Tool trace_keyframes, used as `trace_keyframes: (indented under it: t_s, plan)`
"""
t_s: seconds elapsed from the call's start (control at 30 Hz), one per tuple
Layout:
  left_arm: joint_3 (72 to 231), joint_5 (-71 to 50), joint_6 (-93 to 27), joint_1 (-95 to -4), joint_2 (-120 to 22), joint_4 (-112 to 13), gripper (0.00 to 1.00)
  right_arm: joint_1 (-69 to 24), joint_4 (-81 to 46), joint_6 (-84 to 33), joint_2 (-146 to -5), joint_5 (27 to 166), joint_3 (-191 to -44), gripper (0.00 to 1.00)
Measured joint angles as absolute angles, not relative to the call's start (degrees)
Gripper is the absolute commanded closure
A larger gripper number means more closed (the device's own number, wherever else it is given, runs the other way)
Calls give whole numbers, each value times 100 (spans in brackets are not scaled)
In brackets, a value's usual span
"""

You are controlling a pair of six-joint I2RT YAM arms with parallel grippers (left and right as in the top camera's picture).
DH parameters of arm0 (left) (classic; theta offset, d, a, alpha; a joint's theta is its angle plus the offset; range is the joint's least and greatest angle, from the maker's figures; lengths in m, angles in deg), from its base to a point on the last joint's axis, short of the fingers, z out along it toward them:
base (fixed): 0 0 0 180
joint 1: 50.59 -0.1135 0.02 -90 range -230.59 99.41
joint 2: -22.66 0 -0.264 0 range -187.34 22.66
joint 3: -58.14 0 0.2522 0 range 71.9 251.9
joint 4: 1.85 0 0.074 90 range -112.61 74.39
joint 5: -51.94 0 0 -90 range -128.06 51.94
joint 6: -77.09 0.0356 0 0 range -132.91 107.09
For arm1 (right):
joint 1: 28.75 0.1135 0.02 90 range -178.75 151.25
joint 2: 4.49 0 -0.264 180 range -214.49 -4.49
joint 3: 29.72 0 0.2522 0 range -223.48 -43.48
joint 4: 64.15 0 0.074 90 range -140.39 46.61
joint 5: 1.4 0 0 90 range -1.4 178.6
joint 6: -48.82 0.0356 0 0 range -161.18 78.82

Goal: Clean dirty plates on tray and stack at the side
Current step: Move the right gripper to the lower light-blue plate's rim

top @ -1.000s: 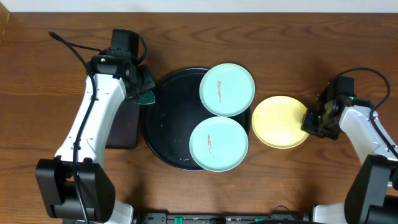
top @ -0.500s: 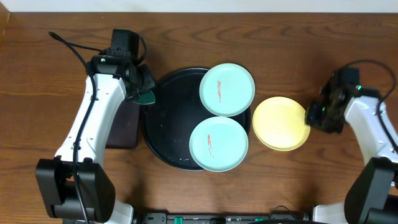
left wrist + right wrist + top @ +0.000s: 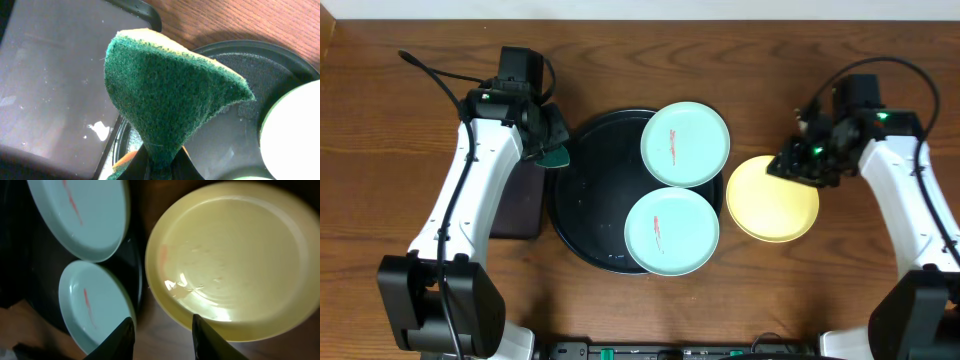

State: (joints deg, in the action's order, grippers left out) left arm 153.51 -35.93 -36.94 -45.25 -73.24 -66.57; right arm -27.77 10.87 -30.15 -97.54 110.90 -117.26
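Two glossy, red-smeared round plates overlap the rimmed black tray (image 3: 585,190): upper blue-green plate (image 3: 685,144) at 1 o'clock, lower blue-green plate (image 3: 671,231) at 5. The smooth yellow plate (image 3: 772,197) lies on wood at 3. The left gripper (image 3: 160,167) pinches a coarse green sponge (image 3: 165,95); the right gripper (image 3: 162,327) is spread, empty.

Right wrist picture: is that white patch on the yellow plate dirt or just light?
Right wrist view: likely glare, a lamp reflected in the glossy pale yellow round plate; overhead view: the same plate shows no white patch.

1 green sponge (image 3: 165,95), folded, yellow-backed; 1 rectangular dark tray (image 3: 50,85) beside it, wet-spotted; brown wooden table (image 3: 770,60).
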Motion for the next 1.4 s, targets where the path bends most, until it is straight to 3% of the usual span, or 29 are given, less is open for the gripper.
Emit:
trace_keyframes:
  t_s: [0.83,1.13,1.4]
  plan:
    - [15351,-3593,-3694,-4525,-7324,-6667,93,-1013,180,-2077,-10054,10942,-10653,69]
    - [15351,-3593,-3568,-4525,-7324,-7157,93,-725,173,-2042,-10557,10961,-10636,84]
    - [15351,-3518,-3286,-4525,-7324,-7551,93,-668,206,-2029,-10572,10959,-10631,85]
